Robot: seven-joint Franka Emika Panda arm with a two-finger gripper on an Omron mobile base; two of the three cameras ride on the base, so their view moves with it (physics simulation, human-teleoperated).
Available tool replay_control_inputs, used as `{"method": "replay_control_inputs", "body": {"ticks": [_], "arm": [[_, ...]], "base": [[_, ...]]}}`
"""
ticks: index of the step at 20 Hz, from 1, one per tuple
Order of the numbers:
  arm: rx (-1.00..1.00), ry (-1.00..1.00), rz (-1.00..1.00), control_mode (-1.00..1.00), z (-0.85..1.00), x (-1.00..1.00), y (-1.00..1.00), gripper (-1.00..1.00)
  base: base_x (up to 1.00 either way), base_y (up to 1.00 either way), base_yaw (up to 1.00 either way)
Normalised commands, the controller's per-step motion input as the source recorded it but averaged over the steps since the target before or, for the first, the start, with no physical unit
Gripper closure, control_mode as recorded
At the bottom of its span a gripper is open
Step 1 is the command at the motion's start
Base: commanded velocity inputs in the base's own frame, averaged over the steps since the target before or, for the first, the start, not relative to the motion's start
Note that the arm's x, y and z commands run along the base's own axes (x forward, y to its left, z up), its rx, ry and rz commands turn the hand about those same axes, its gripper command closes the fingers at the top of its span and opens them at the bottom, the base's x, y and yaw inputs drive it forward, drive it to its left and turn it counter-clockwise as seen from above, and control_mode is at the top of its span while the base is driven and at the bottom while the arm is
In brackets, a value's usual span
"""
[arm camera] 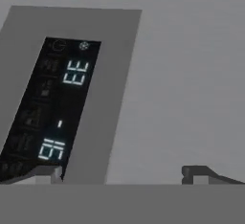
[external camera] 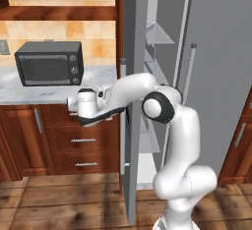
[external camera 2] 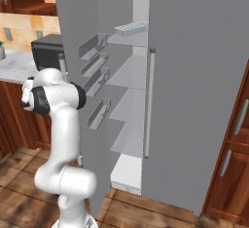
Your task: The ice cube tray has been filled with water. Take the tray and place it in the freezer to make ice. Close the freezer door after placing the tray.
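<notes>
The freezer (external camera 2: 194, 51) stands with its left door swung wide. The ice cube tray (external camera 2: 131, 27), white with pale blue water cells, lies on an upper inner shelf and also shows as the small white tray (external camera: 150, 25). The freezer door (external camera: 129, 37) is edge-on to the left base camera, its silver handle (external camera: 122, 121) on the outer side. My arm bends left around that door, with the wrist (external camera: 86, 103) on the door's outer side. My gripper (arm camera: 123, 173) is open and empty, facing the door's outer face and its dark dispenser panel (arm camera: 52, 103) at close range.
A black microwave (external camera: 49, 63) sits on the marble counter (external camera: 29, 89) left of the freezer, above wooden drawers (external camera: 83, 145). Door bins (external camera 2: 95, 47) line the open door's inner face. The other grey door (external camera 2: 194, 124) is closed. A wooden cabinet (external camera 2: 233, 139) stands at the right.
</notes>
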Motion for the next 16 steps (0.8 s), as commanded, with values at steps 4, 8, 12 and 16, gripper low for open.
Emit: {"method": "replay_control_inputs", "body": {"ticks": [4,8,12,16], "arm": [[-0.3,0.0,-0.44,-1.0,-0.22,0.0,-1.0,-1.0],[-0.29,-0.03,-0.43,-1.0,-0.09,0.0,-1.0,-1.0],[-0.23,-0.02,-0.35,-1.0,0.0,0.0,-1.0,-1.0],[-0.1,-0.07,-0.11,-1.0,0.01,0.01,-0.78,-1.0]], "base": [[0.0,0.0,0.0],[0.0,0.0,0.0],[0.0,0.0,0.0],[0.0,0.0,0.0]]}}
